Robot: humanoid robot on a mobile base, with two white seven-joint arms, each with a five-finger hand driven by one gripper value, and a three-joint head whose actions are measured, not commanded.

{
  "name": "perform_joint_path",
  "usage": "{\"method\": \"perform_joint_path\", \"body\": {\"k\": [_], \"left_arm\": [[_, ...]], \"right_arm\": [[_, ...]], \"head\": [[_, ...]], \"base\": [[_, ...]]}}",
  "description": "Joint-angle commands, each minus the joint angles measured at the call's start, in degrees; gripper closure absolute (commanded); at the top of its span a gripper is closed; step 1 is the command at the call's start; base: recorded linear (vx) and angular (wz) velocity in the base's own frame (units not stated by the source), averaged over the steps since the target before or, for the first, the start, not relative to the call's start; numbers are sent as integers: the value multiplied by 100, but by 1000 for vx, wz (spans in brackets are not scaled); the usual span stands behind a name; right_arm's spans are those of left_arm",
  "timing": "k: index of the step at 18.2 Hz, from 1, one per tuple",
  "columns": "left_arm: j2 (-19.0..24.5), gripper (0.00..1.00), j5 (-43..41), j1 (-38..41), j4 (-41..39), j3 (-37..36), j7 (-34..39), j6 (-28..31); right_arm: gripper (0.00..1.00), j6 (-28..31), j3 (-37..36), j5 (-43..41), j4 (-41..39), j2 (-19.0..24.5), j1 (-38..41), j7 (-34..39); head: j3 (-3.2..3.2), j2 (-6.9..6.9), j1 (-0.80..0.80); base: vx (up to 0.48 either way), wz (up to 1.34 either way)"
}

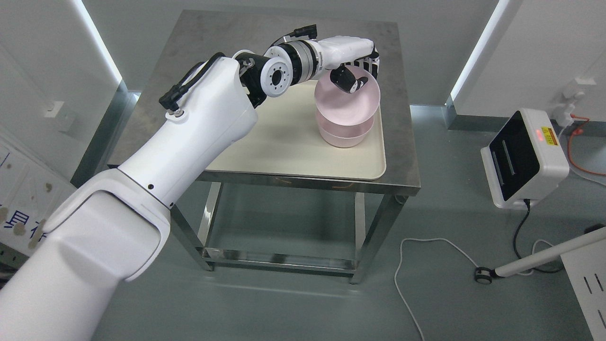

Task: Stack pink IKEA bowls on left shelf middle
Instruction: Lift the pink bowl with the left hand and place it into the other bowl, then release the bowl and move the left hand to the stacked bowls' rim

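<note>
A stack of pink bowls stands on a cream tray on a steel table. My left hand reaches across the table and is shut on the far rim of the top pink bowl. That bowl is tilted and sits a little above the stack beneath it. The thumb is inside the bowl and the fingers are behind its rim. My right arm does not show.
A white device with a black screen stands on the floor at the right, with cables trailing across the floor. A white panel is at the lower right corner. The table has a lower crossbar.
</note>
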Motion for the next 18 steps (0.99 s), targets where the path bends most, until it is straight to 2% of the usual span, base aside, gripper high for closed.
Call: {"method": "perform_joint_path", "body": {"k": [1,3,5,8,10,11,13,15,18], "left_arm": [[59,58,-28,25,179,-365,2,-88],[59,51,-20,25,170,-251,-6,-88],[59,43,15,34,135,317,-41,-123],[59,42,50,235,-197,2388,-199,-368],[59,41,225,559,-803,3279,-340,-413],[59,41,574,953,-1293,3587,-323,-387],[59,33,946,1656,-2120,3652,-288,-326],[59,23,947,2430,-2955,3512,-305,-211],[59,16,947,2889,-3564,2933,-376,-202]], "right_arm": [[0,-4,-70,-73,-193,-100,167,1],[0,5,-62,-73,-193,-100,167,1],[0,-4,-62,-73,-193,-100,167,1],[0,5,-62,-73,-193,-100,167,1],[0,5,-62,-73,-193,-100,167,1],[0,-4,-62,-73,-193,-100,167,1],[0,5,-62,-73,-193,-100,167,1],[0,5,-62,-73,-193,-100,167,1],[0,-4,-62,-73,-193,-100,167,1]], "head": [[0,0,0],[0,0,0],[0,0,0],[0,0,0],[0,0,0],[0,0,0],[0,0,0],[0,0,0],[0,0,0]], "base": [[0,0],[0,0],[0,0],[0,0],[0,0],[0,0],[0,0],[0,0],[0,0]]}}
